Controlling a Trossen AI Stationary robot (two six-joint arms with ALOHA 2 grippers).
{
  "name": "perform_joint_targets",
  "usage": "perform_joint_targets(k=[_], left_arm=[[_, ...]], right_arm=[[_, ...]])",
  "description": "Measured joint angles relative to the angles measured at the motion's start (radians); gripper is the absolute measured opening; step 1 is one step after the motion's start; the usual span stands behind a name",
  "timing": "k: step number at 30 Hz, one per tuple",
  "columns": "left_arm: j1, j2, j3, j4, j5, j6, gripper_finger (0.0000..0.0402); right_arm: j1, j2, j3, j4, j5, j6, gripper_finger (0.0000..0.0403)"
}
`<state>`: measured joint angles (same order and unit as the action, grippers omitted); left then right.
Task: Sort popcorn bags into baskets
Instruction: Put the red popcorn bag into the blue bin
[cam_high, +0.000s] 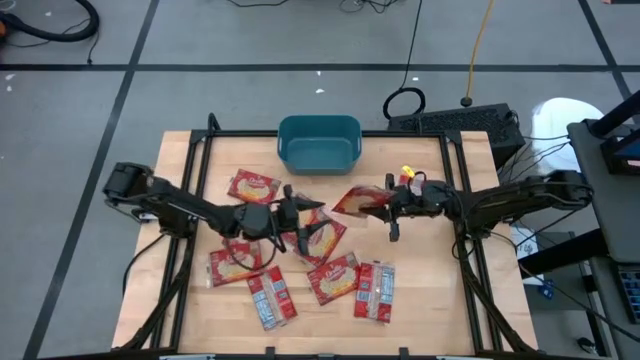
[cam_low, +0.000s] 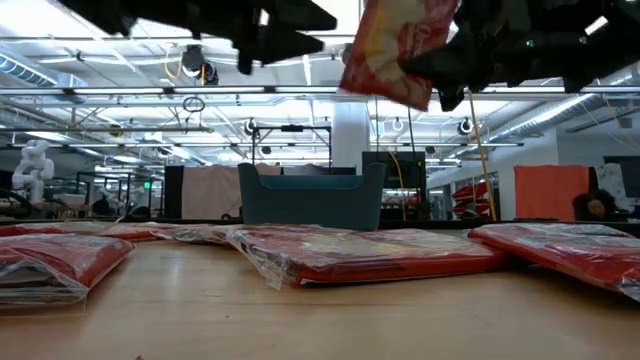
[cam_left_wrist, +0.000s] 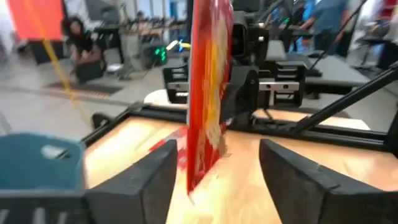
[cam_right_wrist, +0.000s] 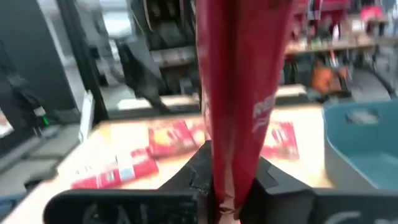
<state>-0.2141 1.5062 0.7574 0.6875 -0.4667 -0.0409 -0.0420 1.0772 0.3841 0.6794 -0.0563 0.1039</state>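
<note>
Bag (cam_high: 362, 201) pinched edge-on in right gripper (cam_high: 392, 203), held aloft; left gripper (cam_high: 300, 213) spread, clear of it. Tub (cam_high: 319, 143) just beyond, nearer right arm.

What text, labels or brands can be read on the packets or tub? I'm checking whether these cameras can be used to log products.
None can be read.
Popcorn bags: oval labels and printed backs too small.
Bag held by right gripper: white lettering too blurred.
Teal basket: no marking visible.

text: none legible | popcorn bags (cam_high: 333, 277): labels unreadable
</note>
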Motion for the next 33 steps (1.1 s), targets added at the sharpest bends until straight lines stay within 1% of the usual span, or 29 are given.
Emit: perform_joint_targets(k=[2,5,8,10,14,20,23,26,30,33], left_arm=[[-0.005,-0.054,0.000,-0.070,-0.031,-0.021,0.0247],[-0.005,-0.111,0.000,-0.137,-0.035,-0.025,0.0254],[-0.005,-0.139,0.000,-0.147,-0.035,-0.012,0.0255],[-0.002,-0.143,0.000,-0.141,-0.034,-0.006,0.0255],[0.007,-0.133,0.000,-0.132,0.003,-0.002,0.0255],[0.017,-0.118,0.008,-0.093,0.029,0.057,0.0258],[0.036,-0.118,0.022,-0.092,0.108,0.056,0.0276],[0.067,-0.109,0.032,-0.119,0.203,0.026,0.0304],[0.102,-0.090,0.034,-0.188,0.215,0.003,0.0330],[0.129,-0.059,0.033,-0.228,0.284,-0.037,0.0328]], right_arm=[[-0.001,-0.018,0.050,-0.191,0.000,-0.010,0.0018],[0.004,-0.015,0.145,-0.447,-0.003,-0.026,0.0017],[0.006,0.009,0.229,-0.620,-0.035,-0.028,0.0021],[0.007,0.027,0.266,-0.689,-0.063,-0.021,0.0024],[0.007,0.068,0.295,-0.711,-0.080,-0.008,0.0025],[0.007,0.161,0.296,-0.714,-0.091,0.005,0.0021],[0.009,0.215,0.296,-0.697,-0.104,0.006,0.0021],[0.011,0.261,0.296,-0.683,-0.103,-0.008,0.0021],[0.011,0.311,0.296,-0.632,-0.103,0.001,0.0024],[0.011,0.332,0.296,-0.617,-0.103,0.006,0.0023]])
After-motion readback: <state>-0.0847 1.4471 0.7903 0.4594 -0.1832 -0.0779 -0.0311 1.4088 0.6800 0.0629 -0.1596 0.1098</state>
